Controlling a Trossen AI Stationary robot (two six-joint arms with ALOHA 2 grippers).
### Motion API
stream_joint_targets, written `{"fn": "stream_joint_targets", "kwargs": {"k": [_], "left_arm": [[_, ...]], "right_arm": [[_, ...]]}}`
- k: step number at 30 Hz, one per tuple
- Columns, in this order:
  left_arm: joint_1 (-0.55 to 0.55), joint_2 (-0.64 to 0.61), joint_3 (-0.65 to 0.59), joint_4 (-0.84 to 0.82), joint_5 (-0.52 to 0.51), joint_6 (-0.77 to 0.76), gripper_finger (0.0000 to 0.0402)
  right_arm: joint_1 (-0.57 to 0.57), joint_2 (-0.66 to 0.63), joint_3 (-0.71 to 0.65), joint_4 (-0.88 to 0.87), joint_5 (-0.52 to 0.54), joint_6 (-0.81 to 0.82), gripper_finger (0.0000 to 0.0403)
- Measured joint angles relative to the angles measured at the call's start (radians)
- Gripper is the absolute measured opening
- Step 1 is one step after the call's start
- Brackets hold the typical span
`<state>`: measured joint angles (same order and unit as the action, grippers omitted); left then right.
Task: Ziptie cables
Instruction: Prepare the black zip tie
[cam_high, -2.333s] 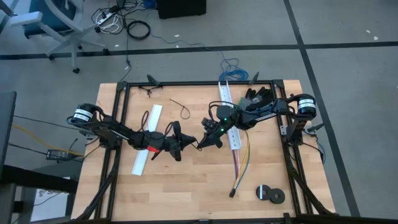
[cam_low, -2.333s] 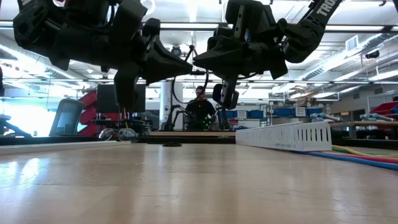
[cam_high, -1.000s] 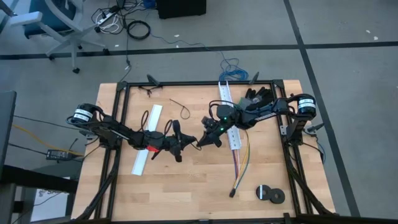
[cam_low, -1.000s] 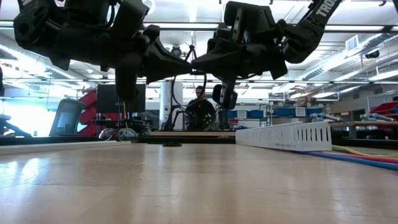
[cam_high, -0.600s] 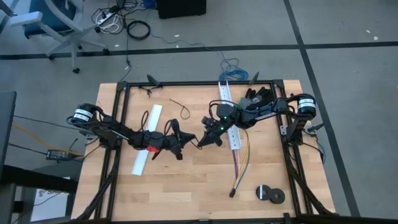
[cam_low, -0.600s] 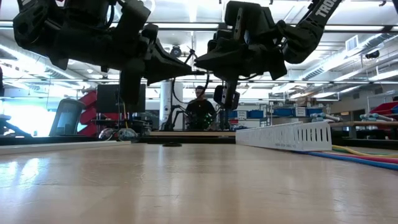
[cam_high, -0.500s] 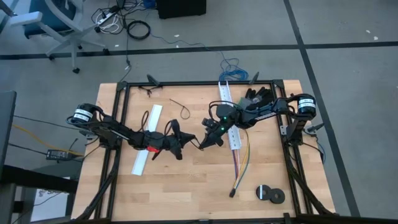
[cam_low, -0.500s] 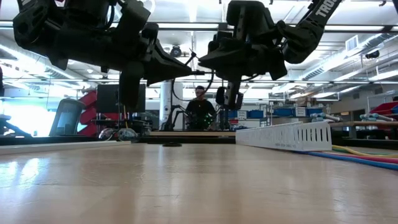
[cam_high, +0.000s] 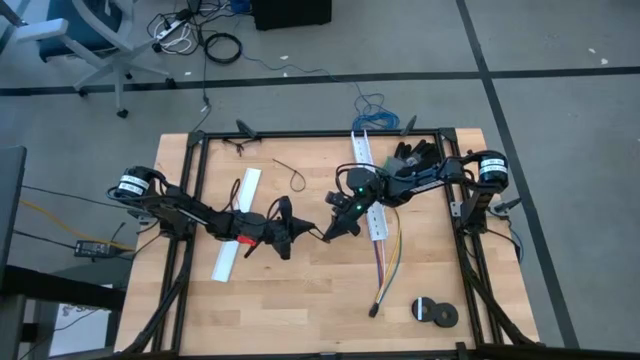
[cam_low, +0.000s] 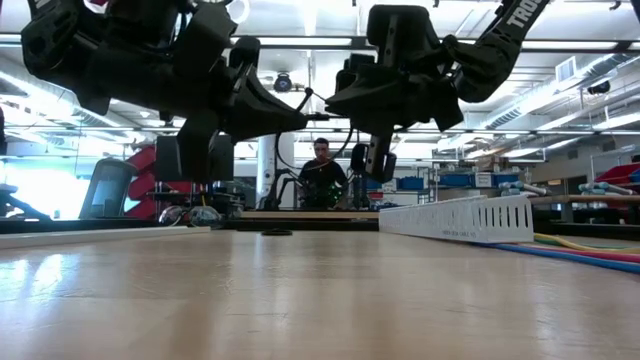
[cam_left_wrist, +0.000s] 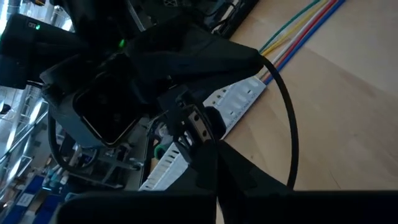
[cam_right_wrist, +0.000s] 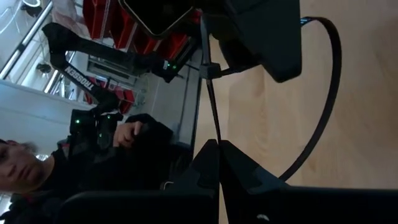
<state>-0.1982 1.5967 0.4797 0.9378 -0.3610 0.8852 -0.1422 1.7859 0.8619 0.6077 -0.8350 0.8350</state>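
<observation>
A thin black ziptie (cam_right_wrist: 331, 81), bent into a loop, hangs in the air over the middle of the table between my two grippers. My left gripper (cam_high: 298, 232) and my right gripper (cam_high: 328, 229) point at each other, nearly level and tip to tip, both shut on it. The cables (cam_high: 389, 250), yellow, blue and pinkish wires, lie flat on the table to the right, with their dark end (cam_high: 375, 308) toward the near edge. Their far part rests against a white slotted channel (cam_high: 368, 185). A second ziptie (cam_high: 291, 176) lies loose farther back. My left gripper is shut on the looped ziptie, whose bowed part (cam_left_wrist: 291, 130) runs in beside its fingers (cam_left_wrist: 249, 177). Its own fingers and the right gripper's body hide the place of contact. The ziptie is clear of the table. My right gripper pinches a straight stretch of the ziptie (cam_right_wrist: 213, 121) between its two fingertips, coming level from the table's right. From there the strip runs on to the left gripper, and the loop (cam_right_wrist: 336, 68) bows out to one side, clear of the table.
Another white channel (cam_high: 236, 236) lies on the table's left part, under the left arm. Two black tape rolls (cam_high: 433, 312) sit near the front right corner. A dark frame (cam_high: 190, 200) edges the tabletop. In the low view a person (cam_low: 320, 175) sits beyond the far edge.
Both grippers have stayed over the middle of the table and rolled a little about the line they point along. The ziptie loop has stayed between them, clear of the table.
</observation>
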Motion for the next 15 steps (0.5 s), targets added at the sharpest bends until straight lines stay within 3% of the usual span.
{"fn": "stream_joint_targets", "kwargs": {"k": [11,15], "left_arm": [[0.0,0.0,0.061,-0.145,-0.001,0.0,0.0001],[0.0,0.0,0.064,-0.152,-0.001,-0.007,0.0001]], "right_arm": [[-0.013,0.0,0.0,-0.004,0.0,-0.001,0.0],[-0.008,0.0,0.0,-0.004,0.028,-0.075,0.0]]}}
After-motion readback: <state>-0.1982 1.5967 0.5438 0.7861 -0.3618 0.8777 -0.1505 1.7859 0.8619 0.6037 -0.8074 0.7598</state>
